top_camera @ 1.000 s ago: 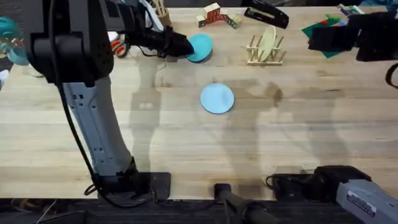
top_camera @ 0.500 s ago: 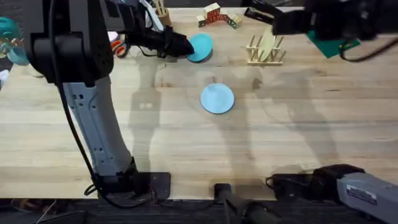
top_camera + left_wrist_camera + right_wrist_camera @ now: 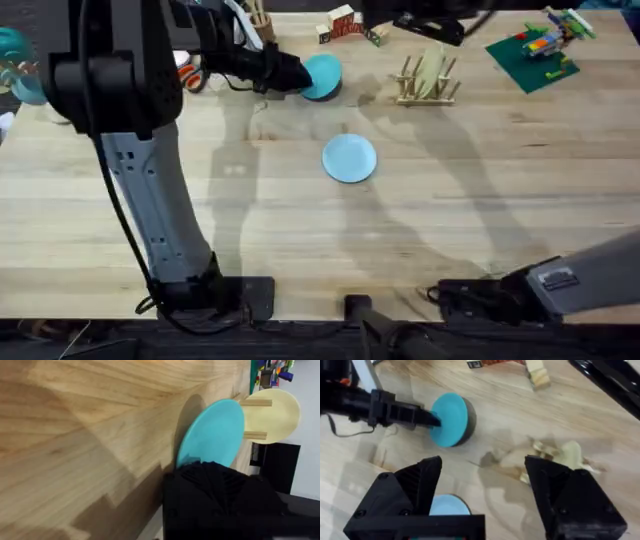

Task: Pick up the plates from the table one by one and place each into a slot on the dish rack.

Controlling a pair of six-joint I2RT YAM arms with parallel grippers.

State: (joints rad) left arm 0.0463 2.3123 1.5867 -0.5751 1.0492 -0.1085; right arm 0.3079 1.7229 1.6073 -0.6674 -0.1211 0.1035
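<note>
Left gripper (image 3: 298, 76) apparently pinches teal plate (image 3: 323, 76).

The small round teal-turquoise plastic plate (image 3: 212, 435) is cut short at its near edge by the left arm's black gripper (image 3: 220, 491), so whether the fingers are clamped on it cannot be told. In the right wrist view the pale sky-blue round plate (image 3: 449, 506) is partly hidden behind that gripper's own black fingers (image 3: 420, 487), and the small light-wood dish rack (image 3: 547, 460) shows blurred, its dowels indistinct.
</note>
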